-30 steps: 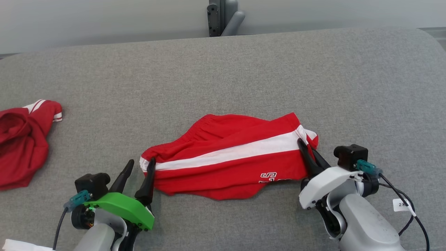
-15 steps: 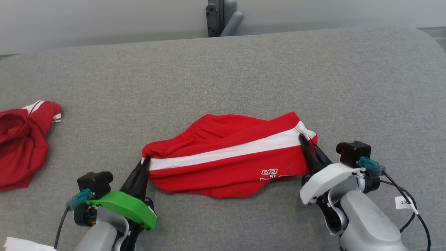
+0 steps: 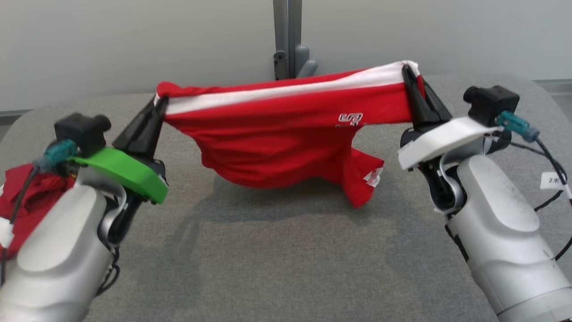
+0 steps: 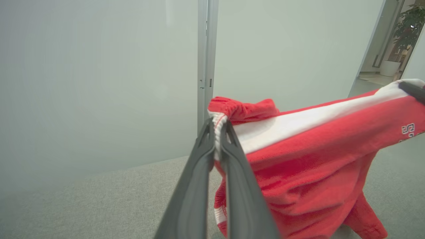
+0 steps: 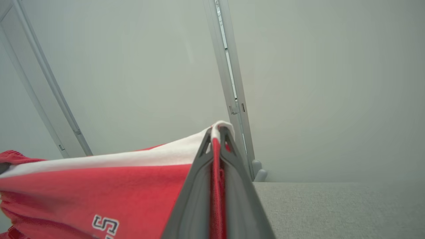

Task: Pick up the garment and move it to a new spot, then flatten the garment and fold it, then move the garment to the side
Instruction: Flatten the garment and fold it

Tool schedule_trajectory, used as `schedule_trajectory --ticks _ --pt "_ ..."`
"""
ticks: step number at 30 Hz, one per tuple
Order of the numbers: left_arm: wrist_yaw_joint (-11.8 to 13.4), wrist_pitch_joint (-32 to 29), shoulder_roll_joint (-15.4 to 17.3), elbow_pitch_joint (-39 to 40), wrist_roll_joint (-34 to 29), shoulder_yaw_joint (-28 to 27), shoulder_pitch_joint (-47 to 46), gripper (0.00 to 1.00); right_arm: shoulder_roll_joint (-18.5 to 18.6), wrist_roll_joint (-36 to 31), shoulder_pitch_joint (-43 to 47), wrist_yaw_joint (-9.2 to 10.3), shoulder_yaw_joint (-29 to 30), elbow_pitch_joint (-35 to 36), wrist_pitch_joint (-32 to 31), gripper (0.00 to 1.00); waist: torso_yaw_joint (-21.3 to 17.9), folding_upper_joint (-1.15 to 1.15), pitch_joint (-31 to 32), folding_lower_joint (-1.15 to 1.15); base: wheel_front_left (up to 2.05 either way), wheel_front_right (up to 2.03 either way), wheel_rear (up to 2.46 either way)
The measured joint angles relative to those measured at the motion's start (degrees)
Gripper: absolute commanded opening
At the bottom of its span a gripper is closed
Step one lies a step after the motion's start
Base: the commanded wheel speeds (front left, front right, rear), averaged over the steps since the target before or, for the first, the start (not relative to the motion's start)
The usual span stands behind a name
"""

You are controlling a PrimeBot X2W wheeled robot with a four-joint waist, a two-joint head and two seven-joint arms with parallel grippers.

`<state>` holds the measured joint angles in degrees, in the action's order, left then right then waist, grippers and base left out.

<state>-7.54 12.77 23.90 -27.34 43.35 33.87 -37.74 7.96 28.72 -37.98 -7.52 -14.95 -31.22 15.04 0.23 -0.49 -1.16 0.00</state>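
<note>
Red shorts [image 3: 277, 134], white stripe, stretched between left fingers [image 3: 143, 127] and right fingers [image 3: 415, 105], both clamped on ends, above grey fabric surface [image 3: 268, 250].

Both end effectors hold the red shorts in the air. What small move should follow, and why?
Probably swing the shorts out and back over the grey surface to spread them: the left end effector and right end effector pinch opposite ends, and the cloth hangs stretched above it.

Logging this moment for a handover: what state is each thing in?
red shorts: in the air, hanging stretched between both grippers.
left gripper: shut on the shorts' waistband end.
right gripper: shut on the opposite end.
second red garment: crumpled on the grey surface.
</note>
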Motion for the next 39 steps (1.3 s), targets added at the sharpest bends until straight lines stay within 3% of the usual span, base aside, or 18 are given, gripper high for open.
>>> schedule_trajectory --ticks 9,16,23,27,32,39 --pt "0.00 -7.12 3.55 0.99 1.88 2.33 -13.09 0.00 2.65 1.85 -8.78 -0.02 -0.59 2.63 -4.20 0.00 0.39 0.00 -0.62 0.00 0.00 0.00 0.00" --pt "0.31 -9.66 1.74 -4.65 -0.21 3.98 -23.23 0.00 4.23 -0.77 -19.66 -0.01 -3.00 -0.35 -8.28 0.00 0.60 0.00 -6.87 0.00 0.00 0.00 0.00" --pt "1.05 -1.00 -1.46 -11.58 -6.56 2.98 -41.20 0.00 5.47 -8.72 -39.22 -0.03 1.54 -8.67 -2.35 0.00 0.55 0.00 -16.63 0.00 0.00 0.00 0.00" --pt "1.89 1.99 -3.38 -13.69 -8.36 0.40 -47.71 0.00 4.97 -12.14 -45.67 -0.09 5.36 -11.60 -0.41 0.00 0.44 0.00 -21.58 0.01 0.00 0.00 0.00" --pt "1.46 2.26 -7.70 -15.38 -8.75 -1.83 -42.99 0.00 4.71 -12.63 -43.73 -0.03 5.43 -12.32 -0.03 0.00 0.53 0.00 -26.21 0.01 0.00 0.00 0.00" --pt "0.45 2.26 -12.50 -17.19 -8.67 -5.52 -20.33 0.00 5.80 -4.43 -22.93 -0.03 -1.52 -9.04 -0.03 0.00 0.20 0.00 -27.83 0.02 0.00 0.00 0.00"
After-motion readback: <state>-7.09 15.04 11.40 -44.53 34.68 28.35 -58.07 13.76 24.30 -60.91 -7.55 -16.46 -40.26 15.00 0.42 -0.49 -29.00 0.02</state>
